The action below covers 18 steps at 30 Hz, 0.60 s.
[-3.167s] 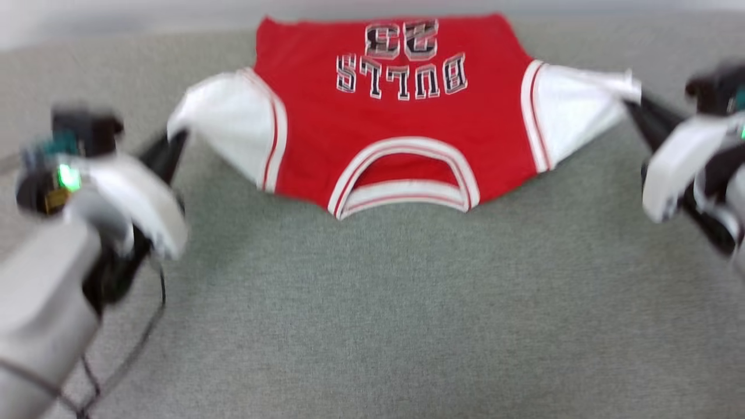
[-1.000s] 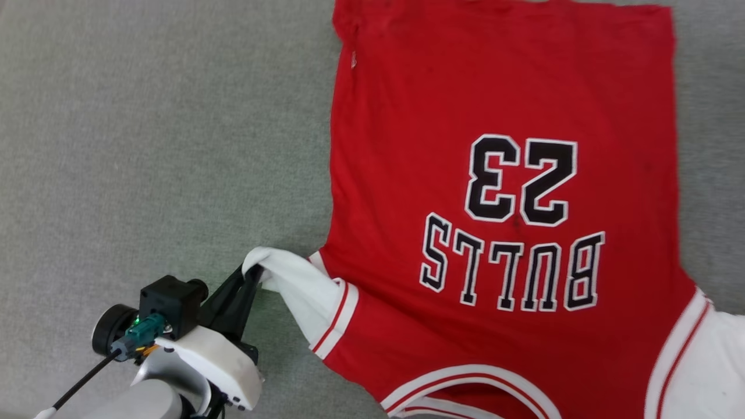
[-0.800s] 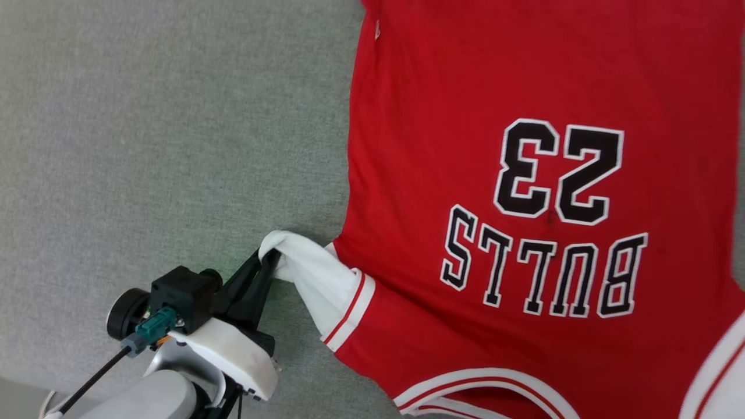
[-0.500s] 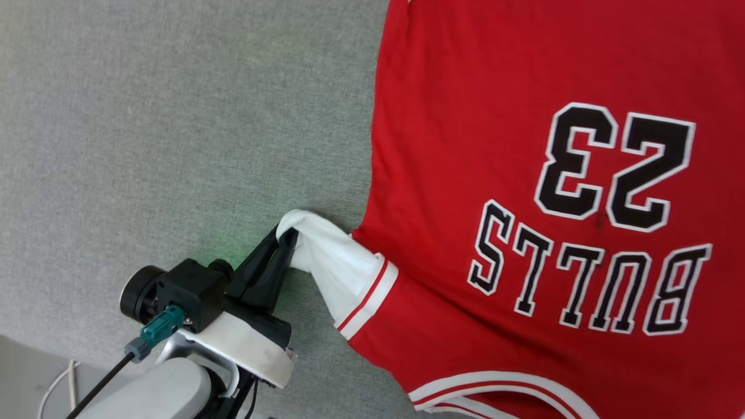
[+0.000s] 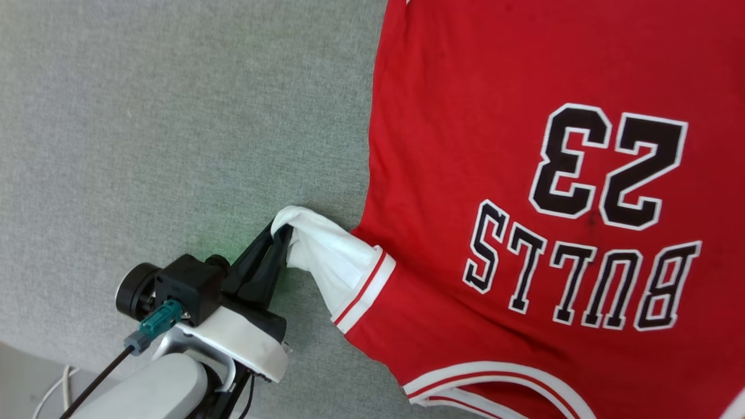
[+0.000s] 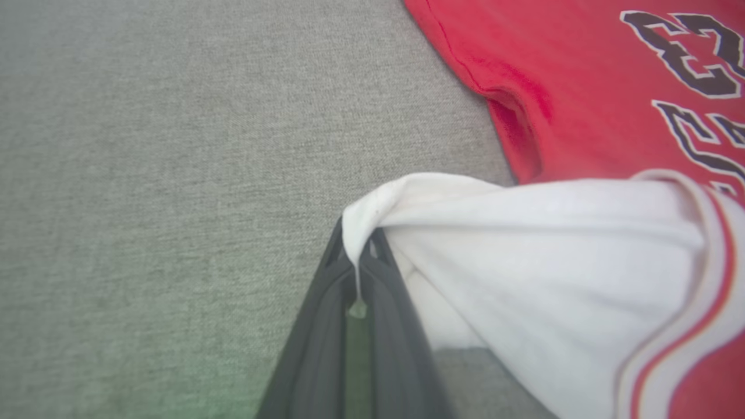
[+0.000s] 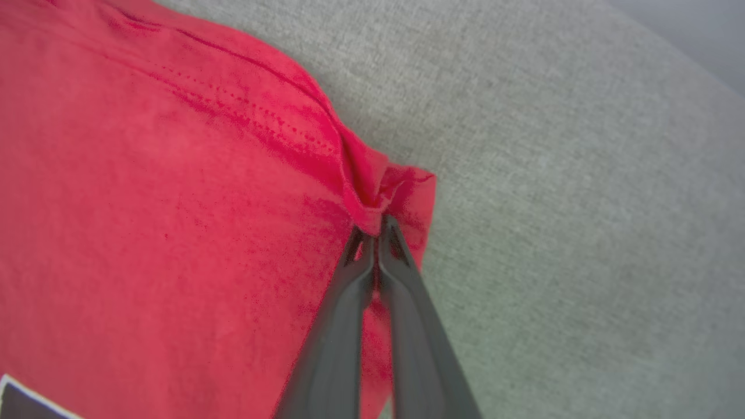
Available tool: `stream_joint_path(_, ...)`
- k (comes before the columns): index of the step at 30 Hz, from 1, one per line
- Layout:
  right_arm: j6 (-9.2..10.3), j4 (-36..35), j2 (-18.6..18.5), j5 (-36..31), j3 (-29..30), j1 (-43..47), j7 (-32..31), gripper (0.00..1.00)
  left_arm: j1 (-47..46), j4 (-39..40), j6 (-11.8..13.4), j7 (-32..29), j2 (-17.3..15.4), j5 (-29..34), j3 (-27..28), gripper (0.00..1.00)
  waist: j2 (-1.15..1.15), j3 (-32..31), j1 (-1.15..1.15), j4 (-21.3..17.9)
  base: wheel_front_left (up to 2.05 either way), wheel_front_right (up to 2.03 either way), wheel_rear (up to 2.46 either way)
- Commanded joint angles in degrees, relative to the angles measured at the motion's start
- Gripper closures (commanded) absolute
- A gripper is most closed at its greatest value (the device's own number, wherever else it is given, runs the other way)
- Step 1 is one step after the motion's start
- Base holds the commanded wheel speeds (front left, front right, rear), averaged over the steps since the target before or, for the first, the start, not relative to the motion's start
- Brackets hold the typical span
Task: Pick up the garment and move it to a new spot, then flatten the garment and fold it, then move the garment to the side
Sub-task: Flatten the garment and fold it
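Left tool [image 5: 281, 234] and right tool [image 7: 377, 228] are each clamped tight on the garment [image 5: 465, 145]

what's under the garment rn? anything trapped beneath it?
The grey fabric surface shows around the garment and below its raised white sleeve, which the left claw pinches. Whatever lies beneath the red body is covered; no lump shows through it.
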<state>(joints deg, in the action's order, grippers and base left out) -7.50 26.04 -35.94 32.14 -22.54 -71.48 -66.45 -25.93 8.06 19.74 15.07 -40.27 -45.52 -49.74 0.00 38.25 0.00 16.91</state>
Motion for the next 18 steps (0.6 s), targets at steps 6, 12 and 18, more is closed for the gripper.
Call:
stream_joint_path(6, 0.02, -1.1, -0.3, 2.5, -2.4, 2.8, 4.1, 1.0, 3.3, -0.6, 1.1, 0.0, -1.3, -1.2, 1.2, 1.0, 0.0, -7.5, 0.0, -3.7, 0.0, 0.0, 0.0)
stream_joint_path(12, 0.02, -8.5, -6.0, 8.8, -9.9, 10.0, 8.3, 1.0, 8.6, 0.4, 3.0, 0.1, -3.6, -3.1, 3.0, 1.0, 0.0, -14.3, 0.0, -7.8, 0.0, 0.0, 0.0)
stream_joint_path(18, 0.03, -17.0, -15.7, 15.1, -13.3, 20.8, 13.9, 1.0, 13.3, 1.6, 4.4, 0.1, -5.5, -4.5, 4.7, 1.0, 0.0, -19.0, 0.0, -11.1, 0.0, 0.0, 0.0)
